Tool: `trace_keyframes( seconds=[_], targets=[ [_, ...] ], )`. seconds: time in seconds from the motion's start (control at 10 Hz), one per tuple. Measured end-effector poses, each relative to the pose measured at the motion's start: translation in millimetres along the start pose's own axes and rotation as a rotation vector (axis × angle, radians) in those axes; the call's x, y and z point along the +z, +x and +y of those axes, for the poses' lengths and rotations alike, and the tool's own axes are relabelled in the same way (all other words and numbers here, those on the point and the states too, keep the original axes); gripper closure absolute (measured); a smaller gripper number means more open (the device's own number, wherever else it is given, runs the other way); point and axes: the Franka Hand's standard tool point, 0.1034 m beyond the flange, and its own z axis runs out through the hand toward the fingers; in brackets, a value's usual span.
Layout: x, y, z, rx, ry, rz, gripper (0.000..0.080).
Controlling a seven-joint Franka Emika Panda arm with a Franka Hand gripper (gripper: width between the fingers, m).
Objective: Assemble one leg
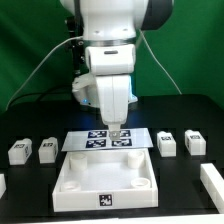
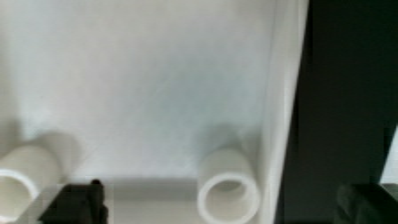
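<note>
Several legs, small white blocky posts with black-and-white tags, stand on the black table. Two are at the exterior view's left (image 1: 18,152) (image 1: 47,151) and two at its right (image 1: 167,143) (image 1: 194,141). My gripper (image 1: 118,133) hangs straight down over the far edge of the large white square top (image 1: 108,182), apart from every leg. In the wrist view the gripper (image 2: 231,210) is open and empty. Its dark fingertips (image 2: 75,205) stand wide on either side of a round corner socket (image 2: 228,185) of the top. No leg shows in the wrist view.
The marker board (image 1: 92,138) lies flat just behind the square top. More white pieces sit at the front left edge (image 1: 2,185) and front right (image 1: 212,185). A second socket (image 2: 22,180) shows in the wrist view.
</note>
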Motion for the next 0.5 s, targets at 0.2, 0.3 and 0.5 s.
trace_keyframes(
  seconds=[0.2, 0.3, 0.5],
  targets=[
    [-0.1, 2.9, 2.4, -0.006, 0.001, -0.001, 0.015],
    [0.4, 1.8, 1.9, -0.004, 0.002, -0.001, 0.015],
    [11.1, 2.0, -1.4, -0.007, -0.012, 0.005, 0.015]
  ],
)
